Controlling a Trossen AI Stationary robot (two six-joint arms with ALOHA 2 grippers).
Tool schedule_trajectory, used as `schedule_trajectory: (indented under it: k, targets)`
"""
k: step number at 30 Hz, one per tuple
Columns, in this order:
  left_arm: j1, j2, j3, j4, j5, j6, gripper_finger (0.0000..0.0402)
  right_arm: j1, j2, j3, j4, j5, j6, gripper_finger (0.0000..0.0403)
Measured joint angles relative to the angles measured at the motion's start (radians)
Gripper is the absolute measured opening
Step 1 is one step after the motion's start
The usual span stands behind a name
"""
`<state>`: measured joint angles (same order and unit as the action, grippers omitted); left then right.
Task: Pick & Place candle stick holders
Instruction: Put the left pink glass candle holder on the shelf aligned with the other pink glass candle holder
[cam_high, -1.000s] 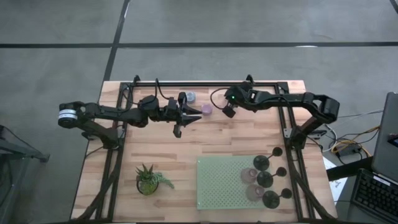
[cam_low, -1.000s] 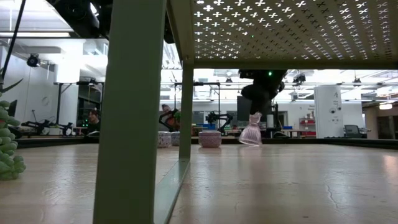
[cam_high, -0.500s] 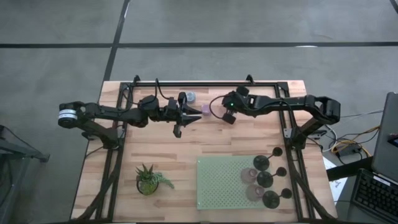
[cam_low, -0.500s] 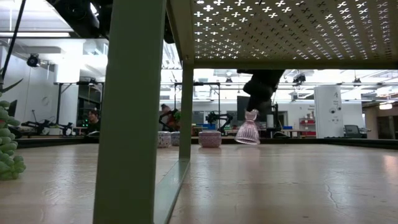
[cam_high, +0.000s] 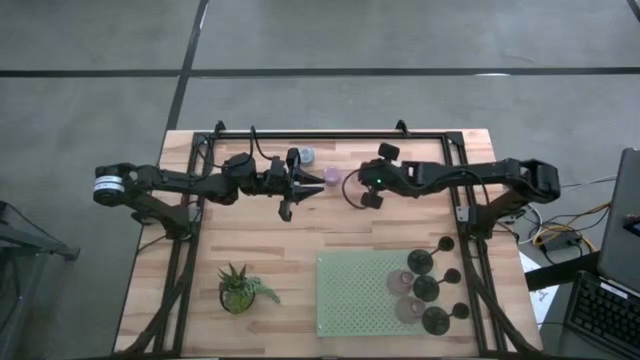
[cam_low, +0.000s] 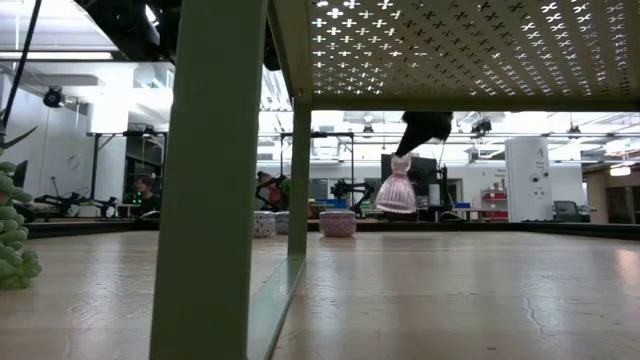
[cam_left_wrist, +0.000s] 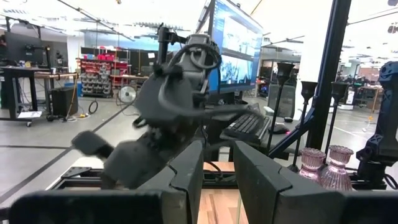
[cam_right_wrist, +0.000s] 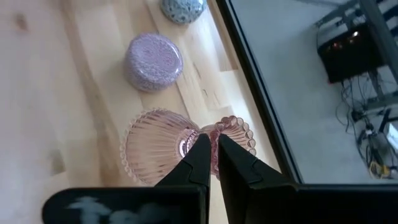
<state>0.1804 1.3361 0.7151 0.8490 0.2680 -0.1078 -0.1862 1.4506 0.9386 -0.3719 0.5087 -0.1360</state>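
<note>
Pink ribbed glass, bell-shaped: one candle stick holder (cam_right_wrist: 163, 145) is pinched at its narrow waist by the right gripper (cam_right_wrist: 211, 157), jaws pressed together on the neck between flared skirt and scalloped cup. Low view shows the pink holder hanging upright, clear of the table (cam_high: 250, 225).

Left to right, high view:
- Potted plant (cam_high: 239, 288) at about 7 o'clock on the table. Not task stock.
- Left gripper (cam_high: 292, 184) parked near 11 o'clock, pointing toward centre. Left wrist view shows its jaws slightly parted with nothing between them. Idle.
- Pale-blue round holder (cam_high: 307, 155) against the far rail; lilac round holder (cam_high: 332, 176) just beside the right gripper's load.
- Right gripper at about 12 o'clock, carrying.
- Green perforated stand (cam_high: 355, 295) at 5 o'clock; black stemmed holders (cam_high: 426, 288) and two pink ones (cam_high: 400, 283) crowded on its right half.

Judgement, step in hand: transport of the pink holder toward the stand, roughly 5 o'clock from the present position.

Doing it well:
- Grip is on a thin glass neck, so keep the wrist steady to prevent swinging.
- Carry high enough to clear the stand's deck.
- Aim for the bare left half of the deck, apart from the thin black stems.
- Set the skirt down flat before the jaws release.
</note>
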Motion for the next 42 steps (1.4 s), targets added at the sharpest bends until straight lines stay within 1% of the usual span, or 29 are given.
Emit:
schedule_trajectory:
  k: [8, 16, 19, 23, 30, 42]
  targets:
    - [0.0, 0.0, 0.0, 0.001, 0.0, 0.0, 0.0094, 0.081, -0.124, 0.0, -0.094, -0.011, -0.064, 0.0011]
    - [0.0, 0.0, 0.0, 0.003, 0.0, 0.0, 0.0094, 0.178, -0.233, 0.002, -0.124, -0.01, -0.116, 0.0011]
    - [0.0, 0.0, 0.0, 0.004, 0.0, 0.0, 0.0094, 0.217, -0.26, 0.002, -0.152, -0.008, -0.159, 0.0011]
    - [0.0, 0.0, 0.0, 0.003, -0.001, 0.0, 0.0094, 0.279, -0.287, 0.002, -0.154, -0.009, -0.216, 0.0011]
    - [0.0, 0.0, 0.0, -0.003, 0.0, 0.003, 0.0094, 0.389, -0.321, 0.012, -0.157, -0.008, -0.224, 0.0011]
    - [0.0, 0.0, 0.0, -0.012, -0.001, 0.006, 0.0094, 0.576, -0.309, 0.126, -0.23, -0.011, -0.206, 0.0011]
